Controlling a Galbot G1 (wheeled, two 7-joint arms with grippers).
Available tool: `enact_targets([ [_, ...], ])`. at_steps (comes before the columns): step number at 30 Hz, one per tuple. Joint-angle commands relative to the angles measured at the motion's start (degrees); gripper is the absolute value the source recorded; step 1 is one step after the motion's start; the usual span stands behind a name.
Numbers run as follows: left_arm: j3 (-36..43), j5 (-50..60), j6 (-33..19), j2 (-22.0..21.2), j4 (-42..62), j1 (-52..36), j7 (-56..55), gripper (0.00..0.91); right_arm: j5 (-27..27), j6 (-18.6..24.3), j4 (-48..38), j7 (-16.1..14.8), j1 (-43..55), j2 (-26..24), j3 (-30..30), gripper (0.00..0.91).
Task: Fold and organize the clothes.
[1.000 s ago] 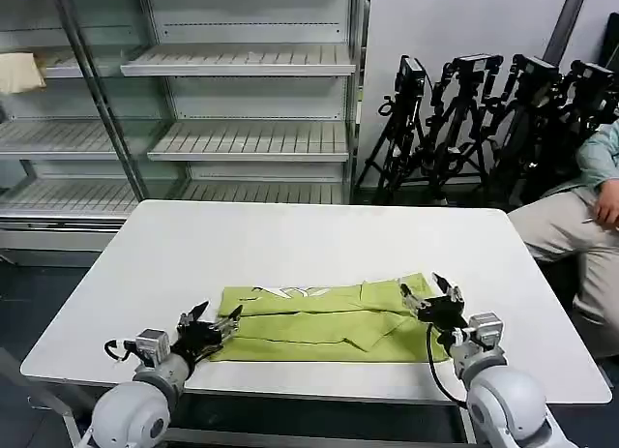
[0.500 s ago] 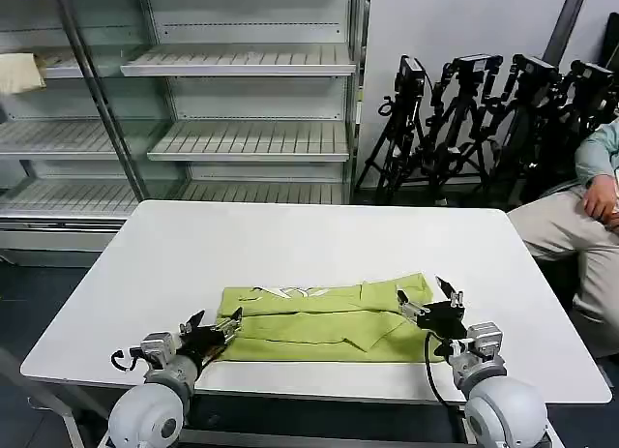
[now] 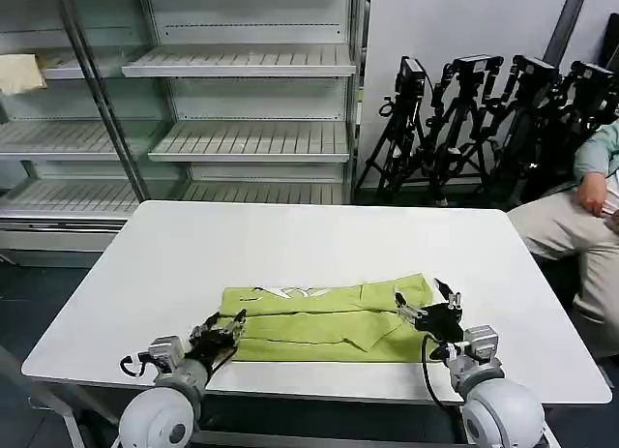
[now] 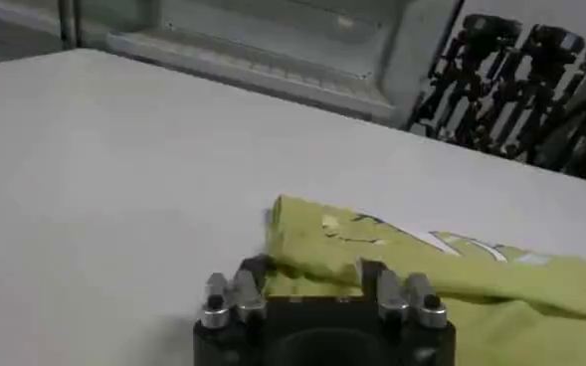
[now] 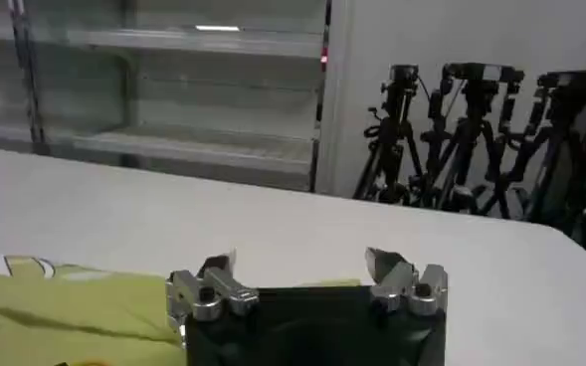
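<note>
The clothes are one lime-green shirt (image 3: pixel 319 322), folded into a long strip across the near part of the white table (image 3: pixel 290 235). My left gripper (image 3: pixel 224 322) is at the strip's left end, low over the table's near edge. In the left wrist view this gripper (image 4: pixel 310 271) is open, and the shirt's end (image 4: pixel 491 288) lies between and just beyond its fingers. My right gripper (image 3: pixel 422 293) hovers at the strip's right end. In the right wrist view it (image 5: pixel 300 261) is open with bare table between the fingers, and the shirt (image 5: pixel 64 298) lies off to one side.
Empty metal shelves (image 3: pixel 242 138) stand behind the table, with a pale cream cloth (image 3: pixel 19 73) on one at the far left. Black tripods (image 3: pixel 484 119) lean at the back right. A seated person (image 3: pixel 580 216) is beside the table's right edge.
My left gripper has slid right onto the shirt's left end. The right gripper has drawn slightly back toward the near edge. The shirt has not moved.
</note>
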Motion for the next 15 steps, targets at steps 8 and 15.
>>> enact_targets([
  [8, 1.00, 1.84, -0.27, -1.22, 1.53, -1.51, 0.88, 0.000, -0.76, 0.28, -0.26, 0.07, -0.32, 0.21, -0.18, 0.907],
  [15, -3.67, 6.65, -0.34, 2.25, 2.01, -2.55, 6.41, 0.000, -0.84, -0.17, 0.24, 0.81, -0.28, -0.04, -0.14, 0.907],
])
